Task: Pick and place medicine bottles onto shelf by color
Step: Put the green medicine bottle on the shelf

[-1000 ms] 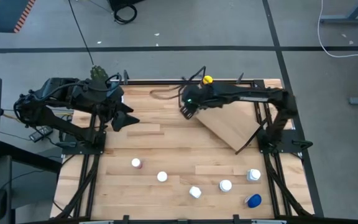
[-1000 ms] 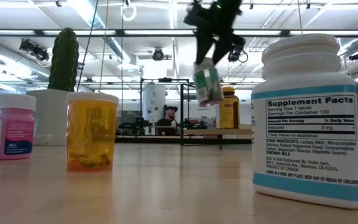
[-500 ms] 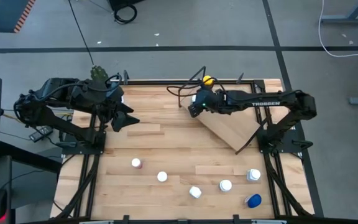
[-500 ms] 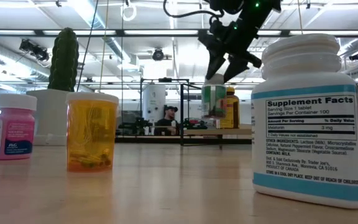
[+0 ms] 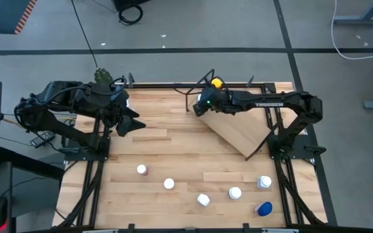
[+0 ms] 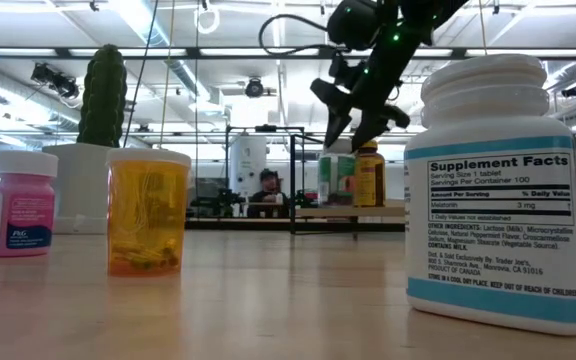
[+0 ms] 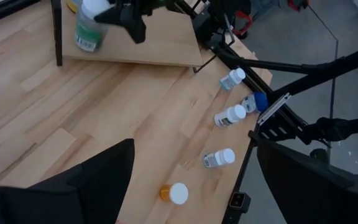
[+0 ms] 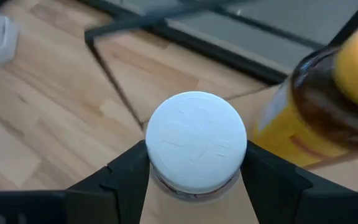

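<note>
My right gripper [image 5: 201, 107] is shut on a white-capped bottle with a green label [image 6: 336, 182] at the far left corner of the tilted light-wood shelf [image 5: 238, 133]. The bottle also shows in the right wrist view [image 8: 196, 140] and in the left wrist view [image 7: 87, 28]. A yellow-capped amber bottle [image 5: 217, 83] stands upright on the shelf just beside it [image 6: 370, 175]. My left gripper [image 5: 133, 123] hangs open and empty over the table's far left part. My right gripper pinches the bottle's white cap by its sides [image 8: 151, 155] between its two fingers [image 8: 126, 174]. The fingers come from above, pointing down. The bottle stands upright below them, its base at the level of the shelf board [image 6: 348, 211].
Several small bottles lie or stand on the table's near part: a pink one [image 5: 141, 169], an orange one [image 5: 168, 184], white-capped ones [image 5: 235, 192] and a blue-capped one [image 5: 263, 208]. A cactus pot [image 5: 102, 76] stands at the far left. Bare wood lies between the arms.
My right gripper has gone down and a little toward the table's far edge, toward the yellow-capped bottle. The white-capped bottle hung tilted in the air; it is now upright and down at the shelf board.
</note>
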`<state>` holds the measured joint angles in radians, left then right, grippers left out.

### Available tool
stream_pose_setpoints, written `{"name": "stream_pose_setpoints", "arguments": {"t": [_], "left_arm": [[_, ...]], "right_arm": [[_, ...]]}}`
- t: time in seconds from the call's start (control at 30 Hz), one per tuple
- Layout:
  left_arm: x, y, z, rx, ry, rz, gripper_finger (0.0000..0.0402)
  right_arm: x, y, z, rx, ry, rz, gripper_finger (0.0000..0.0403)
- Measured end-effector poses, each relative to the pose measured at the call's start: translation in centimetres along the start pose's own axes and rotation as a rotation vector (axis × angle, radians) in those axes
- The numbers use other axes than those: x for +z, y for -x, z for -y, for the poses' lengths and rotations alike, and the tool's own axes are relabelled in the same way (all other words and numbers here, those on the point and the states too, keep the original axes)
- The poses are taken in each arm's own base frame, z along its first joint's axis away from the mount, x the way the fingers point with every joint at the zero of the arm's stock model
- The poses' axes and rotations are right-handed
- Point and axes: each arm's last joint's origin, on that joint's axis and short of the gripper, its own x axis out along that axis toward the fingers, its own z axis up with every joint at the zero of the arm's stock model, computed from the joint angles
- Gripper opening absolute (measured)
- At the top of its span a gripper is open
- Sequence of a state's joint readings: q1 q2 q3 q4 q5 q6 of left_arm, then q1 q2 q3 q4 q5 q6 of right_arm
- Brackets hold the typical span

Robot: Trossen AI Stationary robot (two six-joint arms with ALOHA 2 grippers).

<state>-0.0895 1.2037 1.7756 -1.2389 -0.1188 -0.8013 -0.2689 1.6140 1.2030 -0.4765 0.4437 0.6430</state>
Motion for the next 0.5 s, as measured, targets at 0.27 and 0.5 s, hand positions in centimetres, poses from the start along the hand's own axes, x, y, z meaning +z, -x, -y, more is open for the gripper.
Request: {"name": "stream_pose_setpoints", "arguments": {"t": [0.27, 0.5], "left_arm": [[-0.01, -0.01, -0.01, 0.001, 0.027, -0.001, 0.0346], [-0.01, -0.01, -0.01, 0.001, 0.027, -0.001, 0.0346]], "right_arm": [[-0.05, -0.37, 0.09, -0.026, 0.012, 0.001, 0.0233], [0.23, -0.59, 0.44, -0.023, -0.012, -0.004, 0.0249]]}}
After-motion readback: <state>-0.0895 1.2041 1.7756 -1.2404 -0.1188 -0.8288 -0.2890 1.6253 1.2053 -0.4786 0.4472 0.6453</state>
